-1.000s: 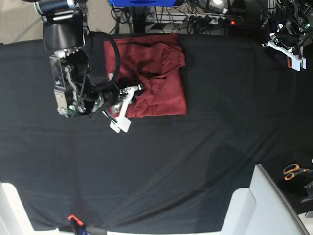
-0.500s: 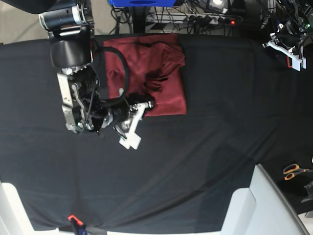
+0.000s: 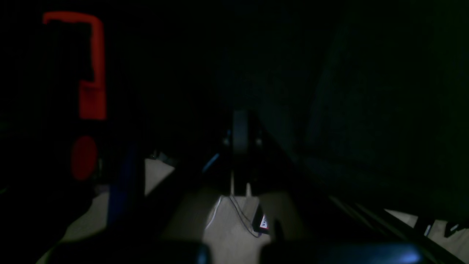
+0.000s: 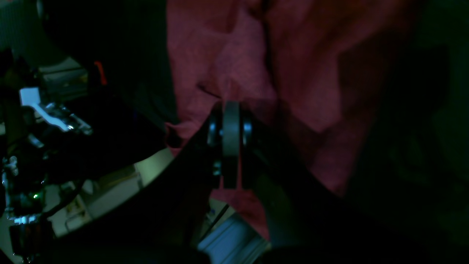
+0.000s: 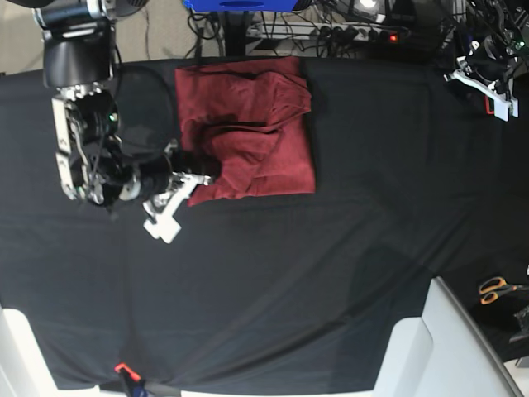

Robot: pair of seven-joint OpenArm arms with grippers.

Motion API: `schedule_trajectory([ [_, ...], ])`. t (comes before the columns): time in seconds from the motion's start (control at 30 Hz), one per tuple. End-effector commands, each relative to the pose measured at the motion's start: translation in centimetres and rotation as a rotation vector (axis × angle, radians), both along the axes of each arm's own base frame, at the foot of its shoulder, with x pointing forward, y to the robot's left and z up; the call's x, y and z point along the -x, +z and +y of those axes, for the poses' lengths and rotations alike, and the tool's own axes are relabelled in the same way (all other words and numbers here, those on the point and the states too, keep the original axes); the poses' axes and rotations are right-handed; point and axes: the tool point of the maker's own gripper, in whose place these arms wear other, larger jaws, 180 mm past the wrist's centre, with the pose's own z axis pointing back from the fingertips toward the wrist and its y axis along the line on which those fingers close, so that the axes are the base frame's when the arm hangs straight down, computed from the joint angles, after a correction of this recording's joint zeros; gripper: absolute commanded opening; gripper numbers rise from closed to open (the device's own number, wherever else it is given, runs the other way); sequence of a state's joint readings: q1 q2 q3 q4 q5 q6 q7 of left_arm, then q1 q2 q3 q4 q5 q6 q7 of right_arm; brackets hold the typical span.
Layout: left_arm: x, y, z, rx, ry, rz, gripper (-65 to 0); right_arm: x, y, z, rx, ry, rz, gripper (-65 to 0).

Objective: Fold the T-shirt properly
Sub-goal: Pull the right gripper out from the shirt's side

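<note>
Lying folded at the black cloth's (image 5: 331,273) far edge, T-shirt (image 5: 248,128).

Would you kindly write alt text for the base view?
A folded maroon T-shirt lies near the far edge of a black cloth surface. The right end effector, shut, sits beside the shirt's lower corner; the left end effector rests at the far side.
</note>
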State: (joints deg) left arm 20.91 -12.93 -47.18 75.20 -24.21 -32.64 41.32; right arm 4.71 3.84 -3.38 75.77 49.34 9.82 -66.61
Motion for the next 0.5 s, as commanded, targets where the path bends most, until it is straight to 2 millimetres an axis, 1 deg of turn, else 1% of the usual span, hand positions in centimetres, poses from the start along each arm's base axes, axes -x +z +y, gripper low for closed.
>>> schedule_trajectory([
  [0.0,-0.7,1.0,0.8,-0.023,-0.008,-0.032,-65.0,-0.2,0.5,0.1,-0.018,-0.004,-0.012,-64.2],
  [0.1,-0.8,1.0,0.8,-0.023,-0.008,-0.033,-65.0,1.4,-0.5,0.1,-0.014,-0.006,0.02,-64.2],
  [0.23,-0.7,1.0,0.8,-0.023,-0.008,-0.032,-65.0,1.9,-1.1,0.0,-0.011,-0.024,0.019,-64.2],
  [0.33,-0.4,0.9,0.8,-0.023,-0.008,-0.026,-65.0,1.9,-1.2,-1.2,0.011,-0.026,0.013,-64.2],
  [0.43,-0.4,0.9,0.8,-0.024,-0.007,-0.025,-65.0,2.0,-1.0,-1.5,0.017,-0.028,0.004,-64.2],
  [0.47,-0.3,0.9,0.8,-0.024,-0.007,-0.024,-65.0,2.0,-0.9,-2.1,0.03,-0.028,-0.008,-64.2],
])
